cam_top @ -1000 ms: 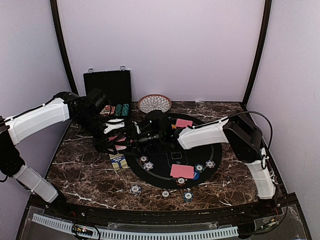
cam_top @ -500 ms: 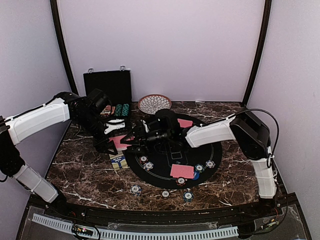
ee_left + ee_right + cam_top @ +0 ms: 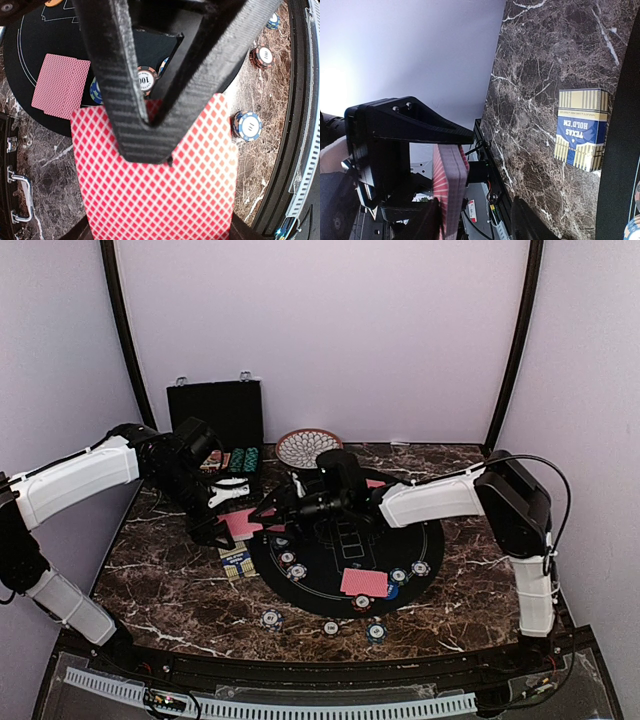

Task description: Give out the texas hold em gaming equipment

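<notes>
The left gripper (image 3: 150,150) is clamped tight on a deck of red-backed cards (image 3: 155,200). Its two black fingers grip the cards by opposite edges, and it holds the deck up off the marble table (image 3: 160,580), just outside the left edge of the black round mat (image 3: 425,540). The right gripper (image 3: 476,220) is stretched across from the other side and sits at the free end of that deck. Its fingers (image 3: 426,224) stand apart, one a dark blur just beside the deck's edge and the other well clear of it; I cannot tell whether either one touches a card. Below the two grippers a Texas Hold'em card box (image 3: 582,127) lies flat on the marble against the mat's left rim. On the mat, toward the front, a small pile of red-backed cards (image 3: 363,582) lies face down with a blue disc (image 3: 392,590) just beside its right corner. Poker chips (image 3: 399,575) are dotted around it, some to the left and some to the right. Three more chips sit apart on the bare marble in front of the mat. At the back of the table a patterned dish (image 3: 308,447) rests near the wall, and left of it a black case (image 3: 215,412) stands with its lid up and stacks of chips at its foot.
</notes>
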